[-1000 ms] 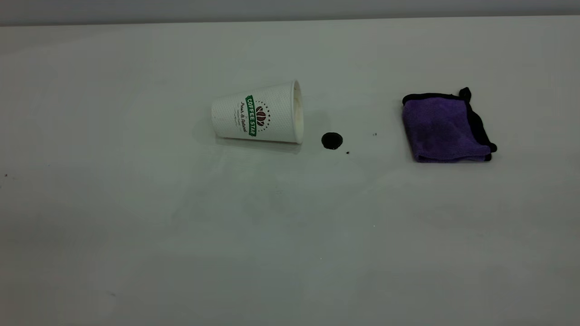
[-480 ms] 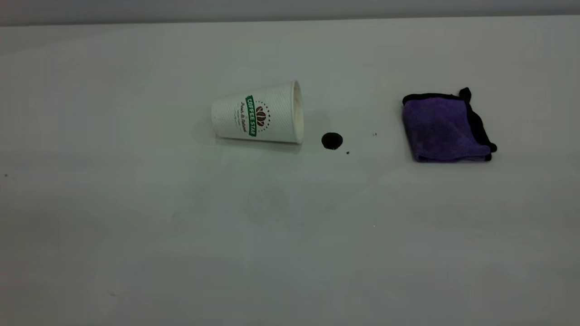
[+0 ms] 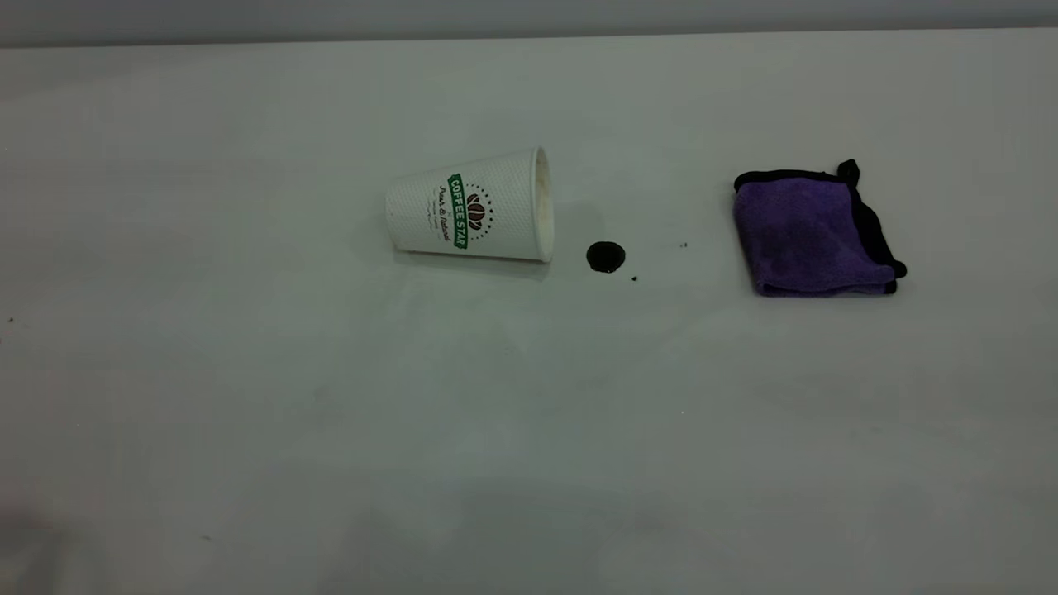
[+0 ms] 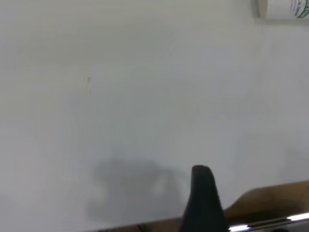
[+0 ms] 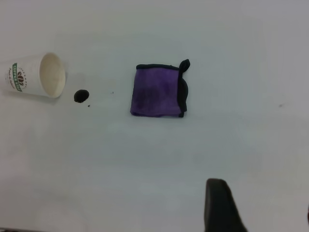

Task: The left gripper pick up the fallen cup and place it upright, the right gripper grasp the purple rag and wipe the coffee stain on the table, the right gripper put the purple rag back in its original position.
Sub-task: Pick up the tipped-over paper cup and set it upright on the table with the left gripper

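Purple rag (image 3: 812,238), seemingly black-edged

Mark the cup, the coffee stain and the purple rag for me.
cup (image 3: 475,211): exterior view, on the printed side wall.
coffee stain (image 3: 605,256): exterior view, middle of the dark blot.
purple rag (image 3: 806,235): exterior view, on the purple top face.

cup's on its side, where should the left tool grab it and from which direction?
Judging by its pose, grip the cup across its textured wall near mid-length, coming down from above. It lies on the table with its rim toward the coffee stain, so the round flanks are free. A mid-body hold should let it be tipped upright, clear of the stain.
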`<state>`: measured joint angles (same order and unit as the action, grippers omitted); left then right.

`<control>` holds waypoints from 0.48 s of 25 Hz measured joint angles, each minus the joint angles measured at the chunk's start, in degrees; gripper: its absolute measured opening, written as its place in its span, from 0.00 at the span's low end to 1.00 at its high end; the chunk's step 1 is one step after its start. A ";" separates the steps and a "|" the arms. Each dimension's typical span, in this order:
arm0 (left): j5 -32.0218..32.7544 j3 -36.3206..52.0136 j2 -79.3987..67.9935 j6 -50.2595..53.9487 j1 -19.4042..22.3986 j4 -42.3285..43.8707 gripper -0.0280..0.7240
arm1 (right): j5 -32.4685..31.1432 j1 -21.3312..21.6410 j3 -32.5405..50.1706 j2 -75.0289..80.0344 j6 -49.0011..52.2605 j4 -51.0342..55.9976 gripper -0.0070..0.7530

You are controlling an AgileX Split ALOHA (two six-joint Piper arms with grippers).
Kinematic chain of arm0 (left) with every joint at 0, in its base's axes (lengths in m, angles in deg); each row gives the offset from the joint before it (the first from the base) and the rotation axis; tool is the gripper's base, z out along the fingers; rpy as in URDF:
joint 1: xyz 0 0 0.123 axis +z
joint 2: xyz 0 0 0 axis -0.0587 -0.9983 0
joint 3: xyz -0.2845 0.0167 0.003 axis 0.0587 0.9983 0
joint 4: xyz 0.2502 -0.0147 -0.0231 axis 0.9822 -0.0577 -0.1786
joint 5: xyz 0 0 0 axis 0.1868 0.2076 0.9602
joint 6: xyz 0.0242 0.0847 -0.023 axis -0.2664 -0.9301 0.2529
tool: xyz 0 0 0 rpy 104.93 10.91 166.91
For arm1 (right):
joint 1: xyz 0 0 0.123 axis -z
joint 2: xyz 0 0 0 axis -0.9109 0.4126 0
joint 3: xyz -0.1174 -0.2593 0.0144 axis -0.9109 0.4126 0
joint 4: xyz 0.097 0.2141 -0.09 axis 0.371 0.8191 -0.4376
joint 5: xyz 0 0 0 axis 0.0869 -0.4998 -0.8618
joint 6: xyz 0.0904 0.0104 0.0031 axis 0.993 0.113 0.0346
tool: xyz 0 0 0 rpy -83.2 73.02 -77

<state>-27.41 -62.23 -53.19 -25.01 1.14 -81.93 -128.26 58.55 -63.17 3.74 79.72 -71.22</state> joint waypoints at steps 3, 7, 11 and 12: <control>-3.51 -4.27 -8.40 -1.36 -0.18 -1.95 0.82 | 0.00 0.00 0.00 0.00 0.00 0.00 0.62; -5.52 -11.38 -20.19 -1.40 -4.33 -2.16 0.82 | 0.00 0.00 0.00 0.00 0.00 0.00 0.62; -8.90 -17.51 -31.94 -0.83 -11.83 -1.20 0.82 | 0.00 0.00 0.00 0.00 0.00 0.00 0.62; -10.46 -19.08 -34.58 0.00 -13.80 -0.93 0.82 | 0.00 0.00 0.00 0.00 0.00 0.00 0.62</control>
<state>-37.86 -81.31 -87.78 -25.01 -12.66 -82.86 -128.26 58.55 -63.17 3.74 79.72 -71.22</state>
